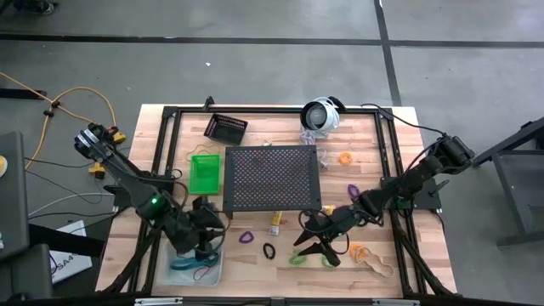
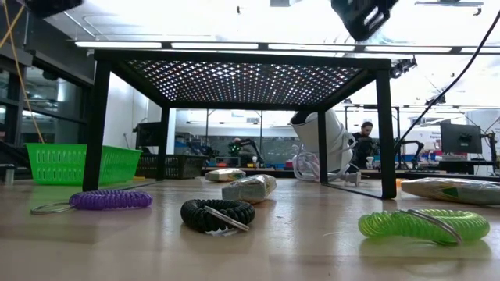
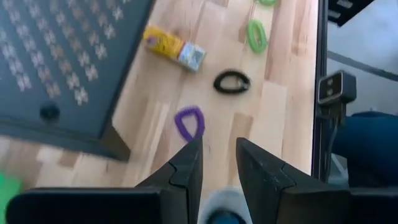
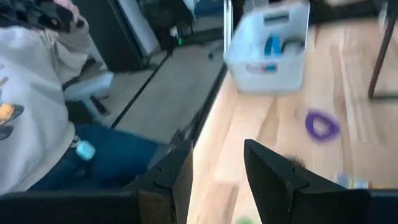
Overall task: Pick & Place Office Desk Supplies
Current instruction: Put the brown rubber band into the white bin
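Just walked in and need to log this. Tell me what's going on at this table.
Two robot arms are sorting small desk supplies on a wooden table. The left gripper hangs over the clear bin at the front left, jaws open with nothing between them. The right gripper is raised over the front of the table near a green loop, jaws open too, holding nothing. Purple and black loops lie loose in front of the black stand.

The left gripper (image 1: 202, 246) hangs over the clear bin (image 1: 174, 270) (blue loops inside), right gripper (image 1: 313, 240) beside green loops (image 1: 299, 258).
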Controlling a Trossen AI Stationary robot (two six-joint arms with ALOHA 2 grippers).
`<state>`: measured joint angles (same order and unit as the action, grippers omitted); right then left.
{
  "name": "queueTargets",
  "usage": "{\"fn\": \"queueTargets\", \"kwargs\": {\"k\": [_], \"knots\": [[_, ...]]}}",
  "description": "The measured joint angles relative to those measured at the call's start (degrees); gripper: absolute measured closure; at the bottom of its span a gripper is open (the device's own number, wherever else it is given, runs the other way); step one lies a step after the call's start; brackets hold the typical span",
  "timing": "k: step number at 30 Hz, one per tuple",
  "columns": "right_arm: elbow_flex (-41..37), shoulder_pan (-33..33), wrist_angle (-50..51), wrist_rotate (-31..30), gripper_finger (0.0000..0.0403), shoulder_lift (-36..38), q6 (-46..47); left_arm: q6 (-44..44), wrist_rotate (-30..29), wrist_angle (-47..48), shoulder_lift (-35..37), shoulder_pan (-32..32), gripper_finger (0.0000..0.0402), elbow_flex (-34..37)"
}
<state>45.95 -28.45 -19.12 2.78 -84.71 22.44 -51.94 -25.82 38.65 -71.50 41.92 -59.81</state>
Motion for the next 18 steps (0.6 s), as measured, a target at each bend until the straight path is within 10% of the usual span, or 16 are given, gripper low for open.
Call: {"fn": "queueTargets", "kwargs": {"k": [18], "knots": [[0.0, -5.91, 40.64, 12.06, 0.0287, 11.7, 30.17, 4.54, 0.98, -2.27, 0.0, -1.78, 0.0309, -0.02]]}}
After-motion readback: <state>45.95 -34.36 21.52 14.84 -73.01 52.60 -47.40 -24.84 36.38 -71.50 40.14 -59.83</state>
